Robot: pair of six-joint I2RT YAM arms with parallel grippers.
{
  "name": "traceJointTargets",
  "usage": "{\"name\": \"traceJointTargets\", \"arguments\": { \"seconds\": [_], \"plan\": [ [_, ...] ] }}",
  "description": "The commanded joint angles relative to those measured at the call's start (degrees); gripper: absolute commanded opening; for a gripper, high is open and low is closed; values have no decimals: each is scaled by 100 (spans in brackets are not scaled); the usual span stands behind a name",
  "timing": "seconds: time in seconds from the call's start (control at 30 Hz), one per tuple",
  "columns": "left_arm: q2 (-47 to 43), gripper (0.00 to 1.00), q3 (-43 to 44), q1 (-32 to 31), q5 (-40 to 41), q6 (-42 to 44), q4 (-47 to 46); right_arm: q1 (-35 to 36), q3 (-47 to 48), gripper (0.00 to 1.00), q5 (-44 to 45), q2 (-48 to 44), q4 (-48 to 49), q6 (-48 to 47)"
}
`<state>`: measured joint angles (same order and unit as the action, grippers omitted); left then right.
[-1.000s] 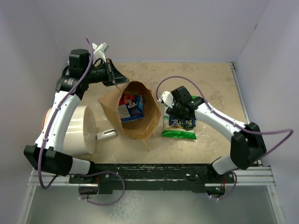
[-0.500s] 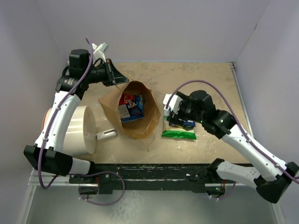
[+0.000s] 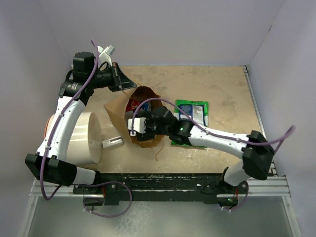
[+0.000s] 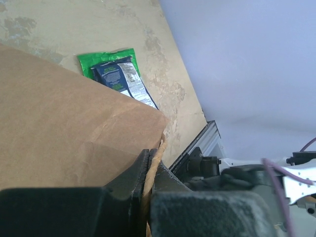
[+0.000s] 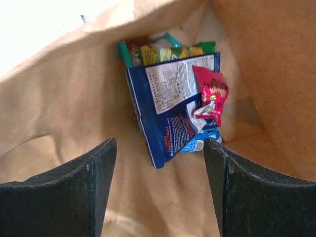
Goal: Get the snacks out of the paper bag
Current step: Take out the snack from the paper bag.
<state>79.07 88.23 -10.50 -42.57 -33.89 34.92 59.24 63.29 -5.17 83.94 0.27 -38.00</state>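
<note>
my right end effector [image 5: 159, 144] wide open, empty, over paper bag [image 5: 59, 98] mouth; blue packet [image 5: 170, 113], red packet [image 5: 212, 94] at bottom; green packet [image 3: 192, 111] on desk [image 3: 222, 89]; left end effector [image 4: 148, 170] clamped on handle [image 4: 157, 160]; risk: snagging soft bag wall, or pinching two packets together

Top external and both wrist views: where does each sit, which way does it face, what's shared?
Top external: above and behind the bases, looking down on the table; left arm and right arm show.
Left wrist: beside the paper bag, facing across to the green packet; left gripper shut on the bag's handle.
Right wrist: over the bag's mouth, looking in at the blue packet and red packet; right gripper open.
Shared: the bag in all three; the green packet in top and left wrist.
</note>
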Motion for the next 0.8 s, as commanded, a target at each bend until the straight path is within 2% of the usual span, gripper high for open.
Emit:
{"name": "traceJointTargets", "arguments": {
  "seconds": [0.0, 0.33, 0.53, 0.77],
  "plan": [
    [-169, 0, -57, 49, -196, 37, -173, -23, -17, 73, 394, 491, 1394, -29],
    [-235, 0, -96, 48, -206, 68, -112, -97, 276, 73, 684, 1660, 1620, -48],
    [-266, 0, -185, 48, -234, 57, -108, -298, 406, 65, 968, 1841, 1765, 149],
    [-312, 0, -251, 48, -241, 58, -77, -600, 495, 61, 669, 1691, 1824, 191]
  ]
}}
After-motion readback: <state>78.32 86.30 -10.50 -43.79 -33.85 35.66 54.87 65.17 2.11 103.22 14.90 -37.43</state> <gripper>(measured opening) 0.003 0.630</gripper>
